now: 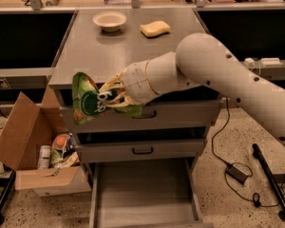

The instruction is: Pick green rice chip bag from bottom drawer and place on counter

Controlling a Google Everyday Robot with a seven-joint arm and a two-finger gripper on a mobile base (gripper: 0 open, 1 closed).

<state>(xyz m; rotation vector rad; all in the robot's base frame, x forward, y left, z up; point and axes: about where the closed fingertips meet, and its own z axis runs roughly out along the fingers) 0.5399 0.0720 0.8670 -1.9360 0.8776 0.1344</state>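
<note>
My gripper is shut on the green rice chip bag and holds it in the air in front of the top drawer, just below the counter's front left edge. The bag stands roughly upright with its white lettering facing out. The counter is the flat grey top of the cabinet. The bottom drawer is pulled out below, a shallow grey tray with nothing visible in it. My white arm reaches in from the right across the cabinet front.
A pale bowl and a yellow sponge sit at the back of the counter. An open cardboard box with mixed packets stands on the floor at the left. Cables and a power brick lie on the floor at the right.
</note>
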